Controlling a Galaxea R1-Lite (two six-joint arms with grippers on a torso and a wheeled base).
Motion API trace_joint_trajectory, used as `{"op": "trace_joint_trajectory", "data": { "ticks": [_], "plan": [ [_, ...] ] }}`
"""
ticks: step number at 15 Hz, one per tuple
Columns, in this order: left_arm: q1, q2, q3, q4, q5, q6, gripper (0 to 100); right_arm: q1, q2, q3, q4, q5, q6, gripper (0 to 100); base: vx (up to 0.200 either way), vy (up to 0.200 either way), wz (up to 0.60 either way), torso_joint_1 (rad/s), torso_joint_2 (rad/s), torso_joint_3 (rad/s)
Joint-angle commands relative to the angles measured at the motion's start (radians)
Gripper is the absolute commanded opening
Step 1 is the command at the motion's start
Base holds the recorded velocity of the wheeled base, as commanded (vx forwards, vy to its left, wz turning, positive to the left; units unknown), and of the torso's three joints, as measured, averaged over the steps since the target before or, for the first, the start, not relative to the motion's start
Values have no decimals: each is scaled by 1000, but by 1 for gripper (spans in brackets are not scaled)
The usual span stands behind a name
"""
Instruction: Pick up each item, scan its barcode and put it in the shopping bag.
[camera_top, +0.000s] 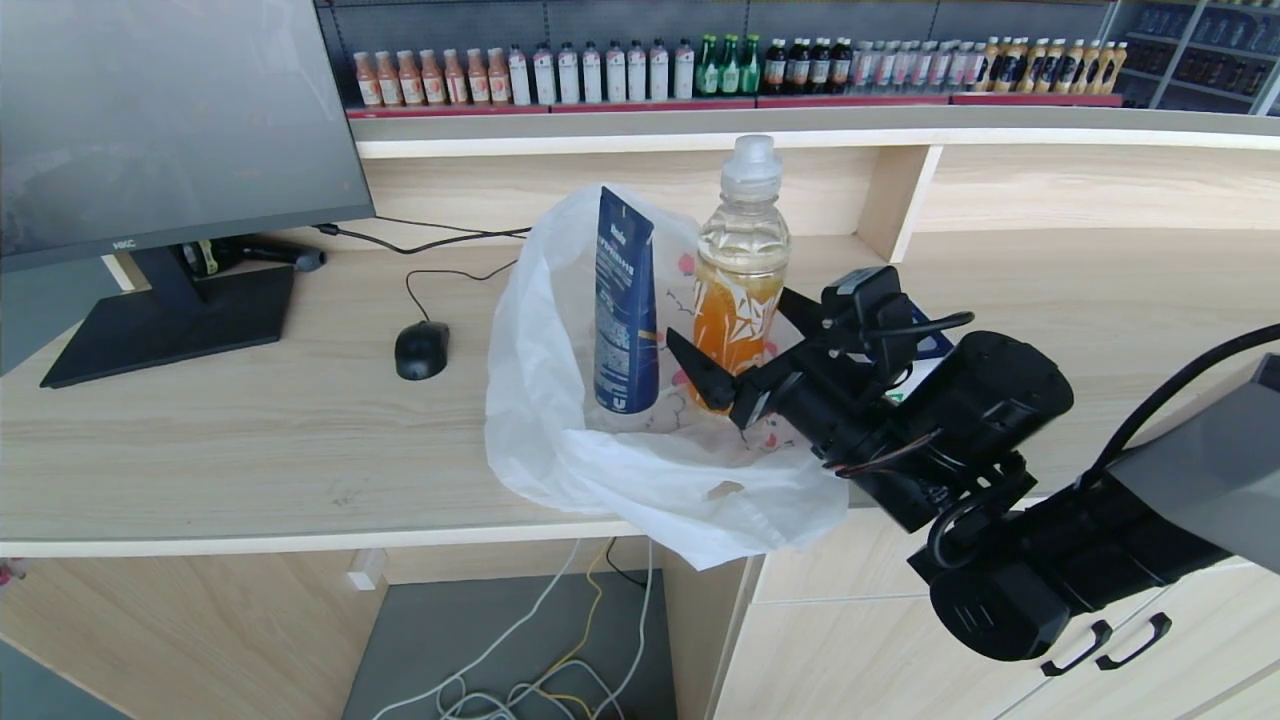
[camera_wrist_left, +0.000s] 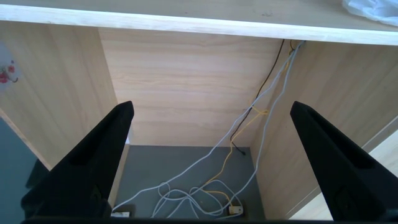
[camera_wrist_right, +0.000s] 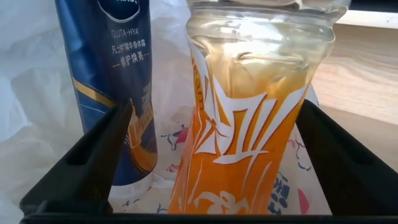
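Note:
A white plastic shopping bag lies open on the wooden counter, near its front edge. Inside it stand a dark blue tube and a bottle of orange drink, both upright. My right gripper is open around the lower part of the bottle, one finger on each side. The near finger stands clear of the bottle, between it and the tube. My left gripper is open and holds nothing; it hangs below the counter edge, facing the cable bay.
A monitor on its stand fills the counter's left, with a dark handheld device behind the stand and a black mouse beside the bag. A blue and white box lies behind my right wrist. Loose cables hang under the counter.

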Motion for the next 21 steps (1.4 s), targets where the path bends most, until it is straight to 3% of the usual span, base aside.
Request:
{"op": "trace_joint_trajectory", "data": {
  "ticks": [1,5,8,12,13,14,15,16,19,21],
  "plan": [
    [2,0,0,0,0,-1,100,0,-6,2,-1,0,-1,100,0,0,0,0,0,0],
    [0,0,0,0,0,-1,100,-2,-49,40,-1,0,0,100,0,0,0,0,0,0],
    [0,0,0,0,0,-1,100,-2,-179,161,-1,0,-1,100,0,0,0,0,0,0],
    [0,0,0,0,0,1,100,-3,-578,583,-1,-7,25,100,0,0,0,0,0,0],
    [0,0,0,0,0,2,100,-8,-706,776,-1,-58,72,100,0,0,0,0,0,0],
    [0,0,0,0,0,1,100,-8,-781,853,-1,-103,89,100,0,0,0,0,0,0],
    [2,0,0,0,0,-1,100,-6,-907,851,111,-202,157,100,0,0,0,0,0,0],
    [0,0,0,0,0,-1,100,-8,-997,853,238,-238,203,100,0,0,0,0,0,0],
    [0,0,0,0,0,-1,100,-5,-1232,853,617,-239,215,100,0,0,0,0,0,0],
    [0,0,0,0,0,-1,100,-5,-1454,853,980,-239,215,100,0,0,0,0,0,0]
  ]
}}
